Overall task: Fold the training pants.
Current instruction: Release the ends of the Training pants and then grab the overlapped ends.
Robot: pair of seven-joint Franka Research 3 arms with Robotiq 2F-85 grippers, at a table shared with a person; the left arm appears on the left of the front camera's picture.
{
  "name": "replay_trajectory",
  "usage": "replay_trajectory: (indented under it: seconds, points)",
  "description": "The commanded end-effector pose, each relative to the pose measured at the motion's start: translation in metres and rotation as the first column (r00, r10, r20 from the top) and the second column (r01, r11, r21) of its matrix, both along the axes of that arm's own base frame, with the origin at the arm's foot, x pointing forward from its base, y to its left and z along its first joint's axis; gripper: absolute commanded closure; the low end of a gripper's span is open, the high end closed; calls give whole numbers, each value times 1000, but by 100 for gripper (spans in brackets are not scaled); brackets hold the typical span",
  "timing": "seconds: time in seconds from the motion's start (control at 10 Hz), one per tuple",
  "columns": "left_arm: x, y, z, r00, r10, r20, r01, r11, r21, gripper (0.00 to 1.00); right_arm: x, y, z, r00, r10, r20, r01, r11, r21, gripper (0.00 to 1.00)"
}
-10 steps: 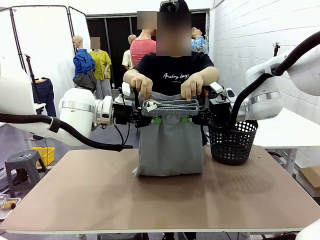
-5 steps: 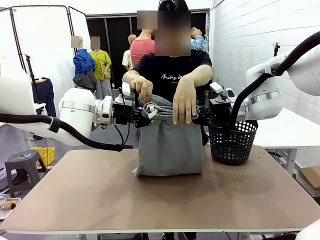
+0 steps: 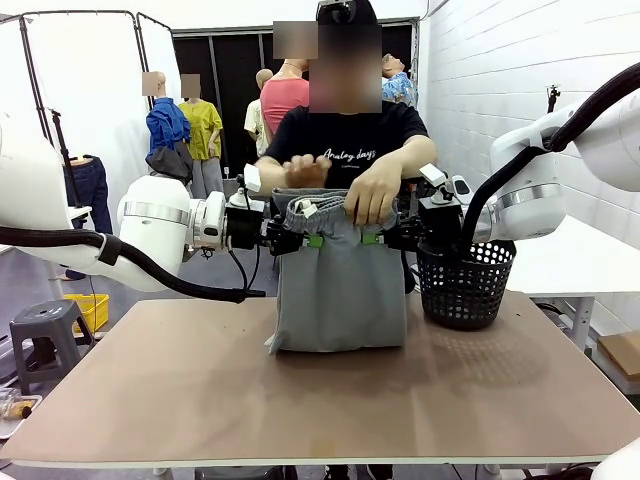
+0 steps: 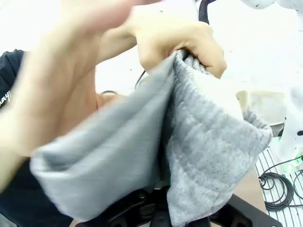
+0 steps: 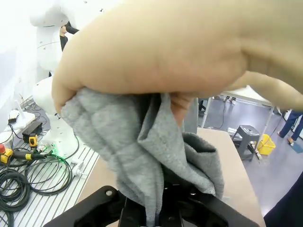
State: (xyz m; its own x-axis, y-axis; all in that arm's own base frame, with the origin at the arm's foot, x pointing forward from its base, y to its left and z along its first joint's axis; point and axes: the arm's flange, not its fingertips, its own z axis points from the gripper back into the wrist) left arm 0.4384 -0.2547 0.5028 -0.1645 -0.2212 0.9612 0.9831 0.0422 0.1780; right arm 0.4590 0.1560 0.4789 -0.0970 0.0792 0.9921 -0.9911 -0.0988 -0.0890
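Training pants (image 3: pixel 340 290) hang straight down, waistband up, hem folded up behind it. The left gripper (image 3: pixel 313 239) and right gripper (image 3: pixel 371 238) are both pinching the waistband. Black mesh basket (image 3: pixel 465 285) just beside, can't tell what's inside.

A white painted brick wall (image 3: pixel 520 60) runs along at two o'clock. White fabric screen panels on black frames (image 3: pixel 90 90) stand at ten o'clock, with a black curtain (image 3: pixel 225 70) at twelve. A grey plastic stool (image 3: pixel 45 335) and a yellow plastic crate (image 3: pixel 92 310) sit on the grey floor (image 3: pixel 30 285) at eight o'clock. The wide brown tabletop (image 3: pixel 300 400) spreads at six o'clock, evenly lit.
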Motion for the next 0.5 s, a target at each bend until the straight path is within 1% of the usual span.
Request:
replay_trajectory:
  seconds: [0.0, 0.4]
  points:
    - [-4, -1, 0, 1000, 14, 18, -14, 1000, -17, 100, -2, 1, 1, 1000, 11, 10, -11, 1000, 12, 100]
    - [-4, -1, 0, 1000, 14, 18, -14, 1000, -17, 100, -2, 1, 1, 1000, 11, 10, -11, 1000, 12, 100]
